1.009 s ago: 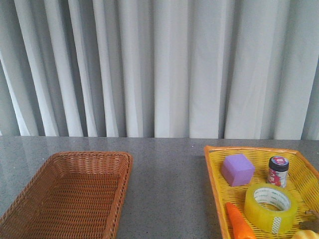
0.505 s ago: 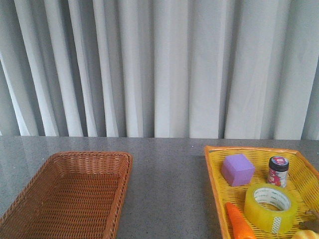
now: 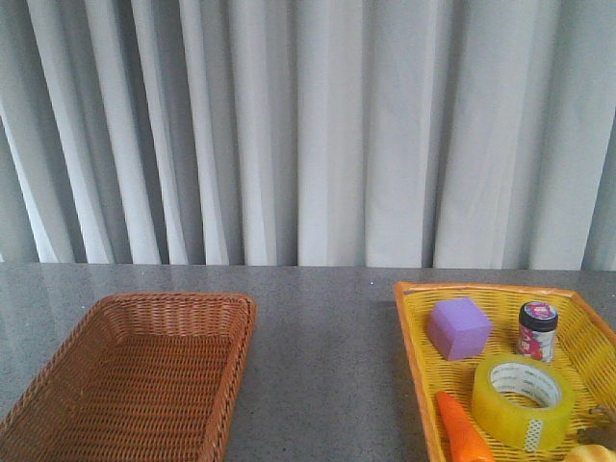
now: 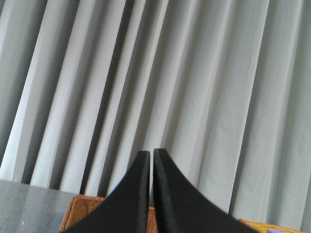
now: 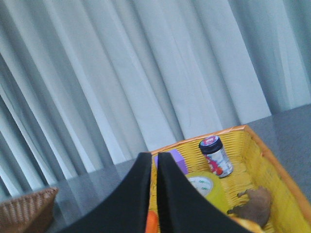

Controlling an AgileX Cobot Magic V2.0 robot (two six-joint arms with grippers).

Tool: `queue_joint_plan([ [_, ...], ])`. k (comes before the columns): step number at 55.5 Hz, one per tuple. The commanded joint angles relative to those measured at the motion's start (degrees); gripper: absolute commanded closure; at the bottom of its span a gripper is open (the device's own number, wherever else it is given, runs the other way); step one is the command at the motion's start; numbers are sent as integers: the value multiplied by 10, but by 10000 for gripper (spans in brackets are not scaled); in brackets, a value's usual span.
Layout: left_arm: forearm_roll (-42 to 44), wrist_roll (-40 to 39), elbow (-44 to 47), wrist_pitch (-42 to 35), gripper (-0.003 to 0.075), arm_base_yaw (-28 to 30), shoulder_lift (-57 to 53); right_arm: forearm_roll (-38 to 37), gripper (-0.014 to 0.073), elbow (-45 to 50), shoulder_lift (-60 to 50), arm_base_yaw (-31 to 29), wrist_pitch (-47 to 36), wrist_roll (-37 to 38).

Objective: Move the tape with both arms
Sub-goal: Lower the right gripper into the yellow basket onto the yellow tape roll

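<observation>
Tape [image 3: 523, 398] lies flat in the yellow basket [image 3: 412, 332], nearer the camera than the purple cube [image 3: 459, 327] and the small jar [image 3: 537, 330], carrot [image 3: 462, 431] just beside it. Left gripper [image 4: 151, 156] and right gripper [image 5: 154, 159]: fingers pressed almost together, nothing between them, both raised clear of the basket.

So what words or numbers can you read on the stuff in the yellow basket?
Tape: dark print runs round its white core, too small and blurred to read.
Jar: a red and white label, and a lid with a pattern on it, too blurred to read.
Purple cube, carrot: no writing shows.
Nothing here can be quoted.
</observation>
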Motion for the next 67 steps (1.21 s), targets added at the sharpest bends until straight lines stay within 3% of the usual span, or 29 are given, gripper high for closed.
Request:
queue_joint_plan([
  [1,7,-6,-51,2,681,0,-4,-15,482,-74,58,-4,-8,-48],
  [15,5,-30,-125,66,561,0,16,-14,224,-162,152,-4,-22,-107],
  [24,1,-69,-147,75,440,0,43,-13,123,-162,158,-4,-65,-106],
  [36,2,-87,-152,77,319,-2,92,-19,113,-173,186,-4,-43,-140],
  [57,110,-85,-227,90,318,-72,220,-77,113,-366,456,-5,104,-150],
  [67,113,-85,-231,91,318,-80,244,-91,113,-450,594,-5,137,-142],
])
